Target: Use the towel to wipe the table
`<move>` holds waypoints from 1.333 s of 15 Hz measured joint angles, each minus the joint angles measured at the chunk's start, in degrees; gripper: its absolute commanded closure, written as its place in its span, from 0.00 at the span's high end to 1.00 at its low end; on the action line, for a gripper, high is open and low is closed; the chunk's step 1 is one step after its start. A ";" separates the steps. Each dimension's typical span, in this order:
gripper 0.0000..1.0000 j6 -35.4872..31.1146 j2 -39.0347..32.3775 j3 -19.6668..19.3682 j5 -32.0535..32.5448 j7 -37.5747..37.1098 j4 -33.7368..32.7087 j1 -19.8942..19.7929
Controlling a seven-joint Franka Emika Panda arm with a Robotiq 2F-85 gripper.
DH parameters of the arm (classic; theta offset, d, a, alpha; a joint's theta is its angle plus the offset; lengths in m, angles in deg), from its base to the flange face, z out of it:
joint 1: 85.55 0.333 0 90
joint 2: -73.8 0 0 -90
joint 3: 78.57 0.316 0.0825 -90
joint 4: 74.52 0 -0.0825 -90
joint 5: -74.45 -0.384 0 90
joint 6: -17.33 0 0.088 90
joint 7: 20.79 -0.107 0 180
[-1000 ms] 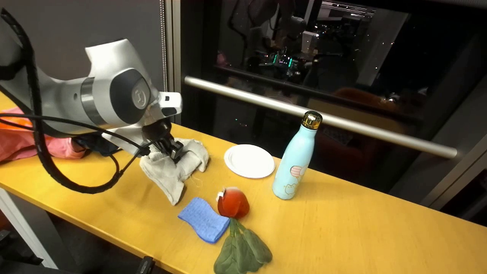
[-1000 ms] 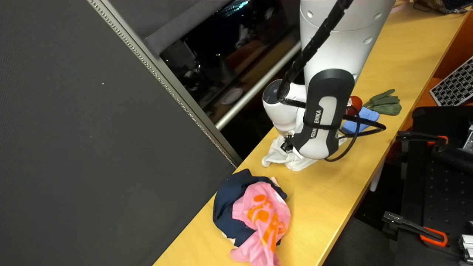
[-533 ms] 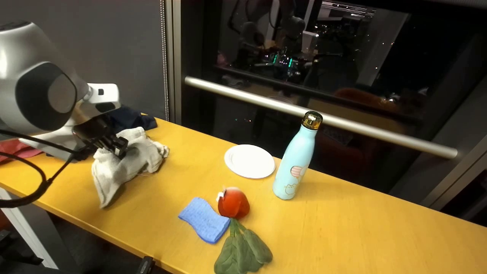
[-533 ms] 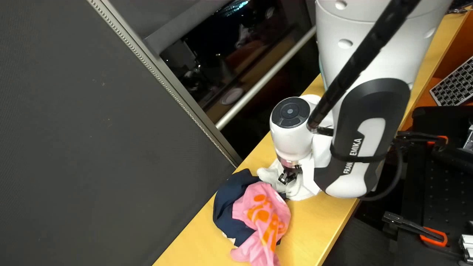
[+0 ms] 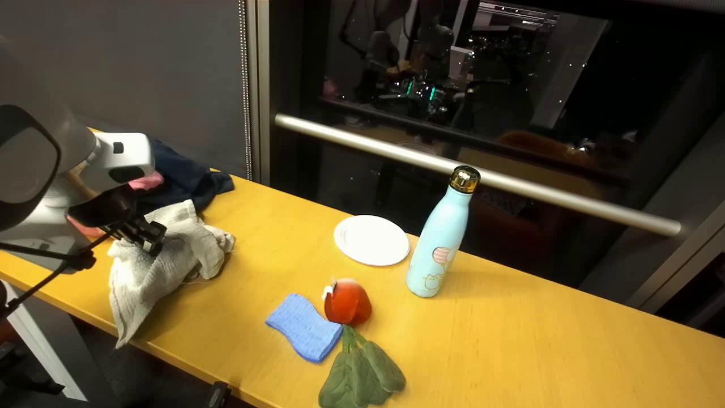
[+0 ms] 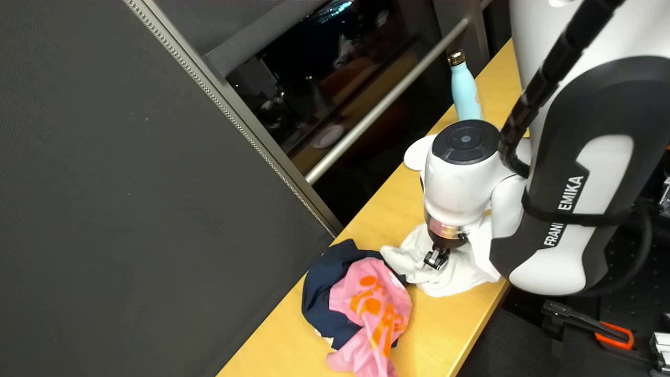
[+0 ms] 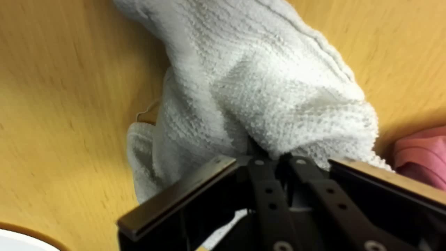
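Exterior view: the only arm reaches in from 9 o'clock, so none other is nearer.
Pink cloth: bundled over dark blue cloth, at 8 o'clock from the claw in an exterior view.
Claw fingers: close together in the wrist view, pinching a fold of the towel.
Towel position: on the worktop, under the claw, fanning clockwise from 1 to 7 o'clock; long axis roughly half past one to half past seven. Its lowest corner covers the near edge; hanging over or lifted, I cannot tell.
Towel against bundle: touching or just beside the dark blue cloth; I cannot tell which.
Blue sponge: 4 o'clock from the claw, well apart from the towel.
Red toy vegetable: just beside the sponge, at its 2 o'clock.
Green leaves: at the sponge's 4 o'clock.
Plate: 3 o'clock from the claw.
Bottle: upright, just past the plate.
Coming stroke: I judge the wipe under way. With the towel's bulk toward 5 o'clock, a sweep toward 3 would trail it over worktop; toward 11 would likely bunch the clothes.
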 measured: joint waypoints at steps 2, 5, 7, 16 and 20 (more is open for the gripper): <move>0.02 -0.50 1.00 0.02 -1.67 1.82 1.80 0.14; 0.36 -1.10 2.12 -0.28 -3.91 4.16 3.89 0.16; 0.50 -1.59 2.36 -0.51 -5.15 5.32 4.87 0.16; 1.00 -4.41 3.81 -3.21 -8.15 7.94 9.11 0.85; 1.00 -4.38 8.34 -6.50 -8.11 8.73 11.90 0.86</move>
